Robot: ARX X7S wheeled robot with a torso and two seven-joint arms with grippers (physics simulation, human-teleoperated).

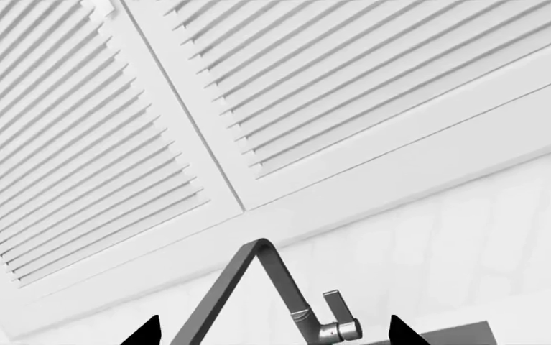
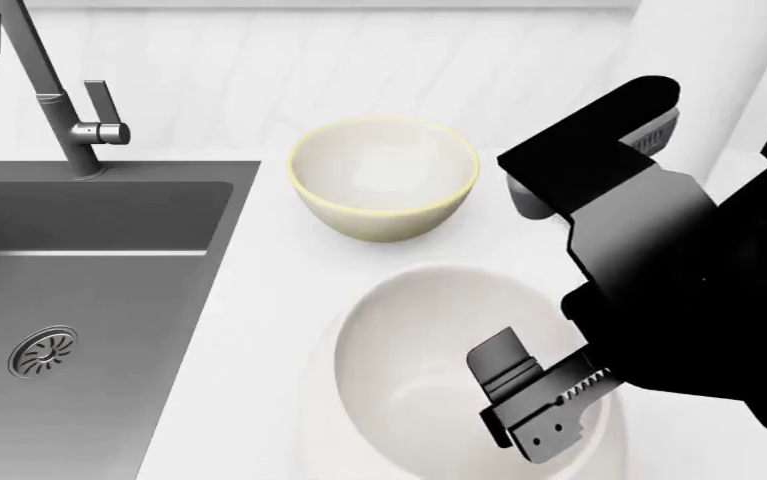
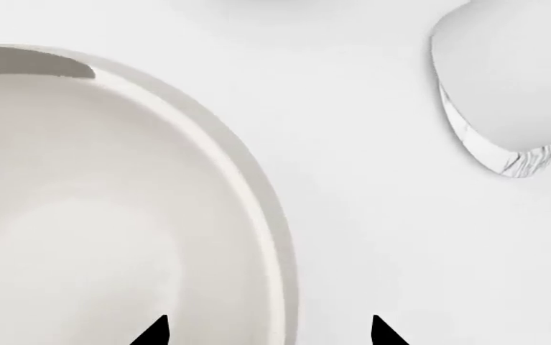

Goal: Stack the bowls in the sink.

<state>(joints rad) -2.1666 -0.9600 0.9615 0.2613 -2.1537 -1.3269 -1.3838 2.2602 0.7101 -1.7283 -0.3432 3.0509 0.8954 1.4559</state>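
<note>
Right gripper [image 2: 543, 405]: poised over the near right rim of the white bowl, fingers spread; in the right wrist view the two dark fingertips [image 3: 155, 332] sit apart, one over the bowl's inside, the other over the counter outside, rim between them, no contact visible.
White bowl [image 2: 423, 370]: larger and deeper, upright on the white counter [image 2: 276, 270], just right of the sink, nearest the camera; partly hidden by the right arm.
Cream bowl [image 2: 383, 175]: smaller, pale yellow rim, upright on the counter behind the white bowl, near it but not touching; well clear of the right gripper.
Sink [image 2: 103, 210]: dark grey basin at left of the head view, round metal drain [image 2: 43, 352] in its floor, neither bowl inside.
Faucet [image 2: 50, 90]: tall, grey, at the back edge of the sink, with a side lever; seen again in the left wrist view [image 1: 266, 287].
Left gripper [image 1: 270, 338]: aimed toward the faucet and the louvered white cabinet doors [image 1: 160, 108] above; only two dark fingertips visible, set well apart, nothing between them but the faucet farther off.
White cylinder [image 3: 510, 86]: glossy, on the counter beyond the white bowl in the right wrist view, apart from it.
</note>
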